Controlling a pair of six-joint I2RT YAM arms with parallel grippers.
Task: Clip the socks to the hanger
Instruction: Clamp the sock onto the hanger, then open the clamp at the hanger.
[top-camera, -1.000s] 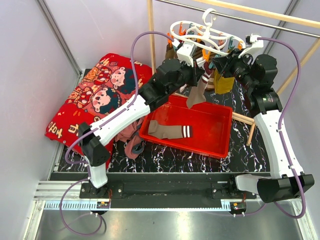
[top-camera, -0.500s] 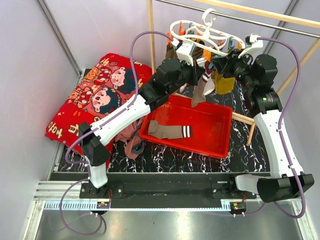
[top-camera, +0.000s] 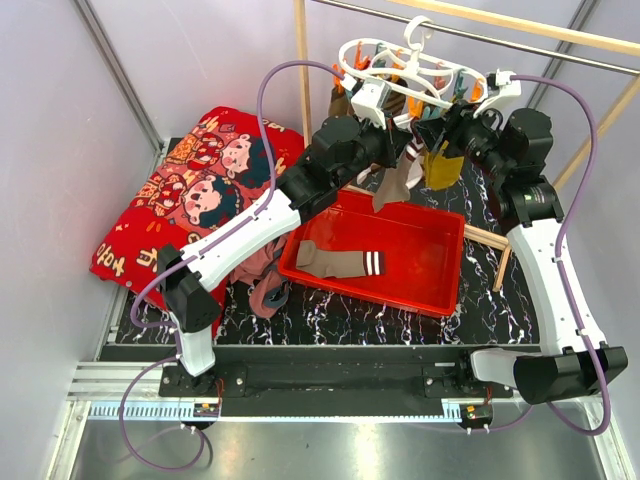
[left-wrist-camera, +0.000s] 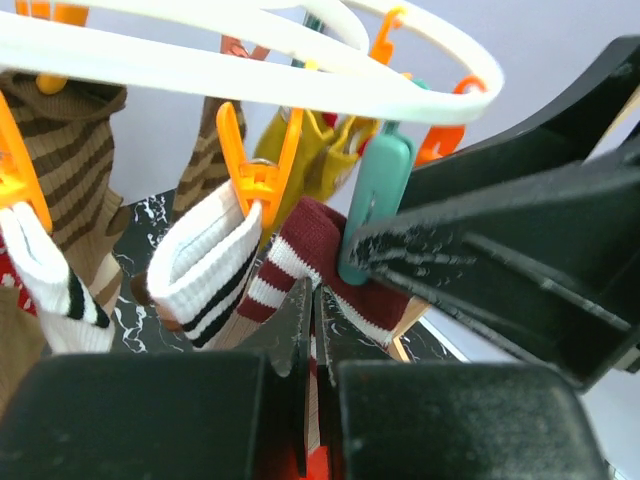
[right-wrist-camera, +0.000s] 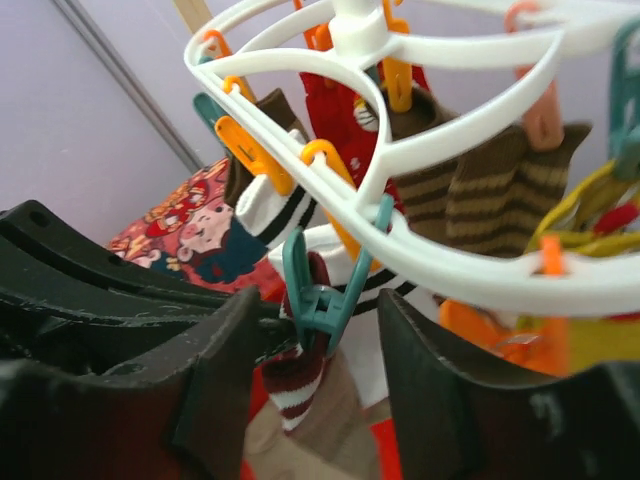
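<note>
- Teal plastic marks the peg (right-wrist-camera: 318, 300) that matters on the hanger (right-wrist-camera: 450, 270): at the centre of the right wrist view it is flanked by the spread fingers of the right hand (right-wrist-camera: 322, 335).
- The sock (left-wrist-camera: 300, 240) appears caught in that peg's mouth, its length hung straight down.
- The left hand (left-wrist-camera: 308, 315), pressed together, seems pinched on the cuff just below.

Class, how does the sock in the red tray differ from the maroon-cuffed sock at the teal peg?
The tray sock lies flat in the red tray; the hanging sock dangles at the teal peg. The tray sock's cuff points sideways, the hanging sock's upward. Both have taupe bodies and white-striped cuffs.
</note>
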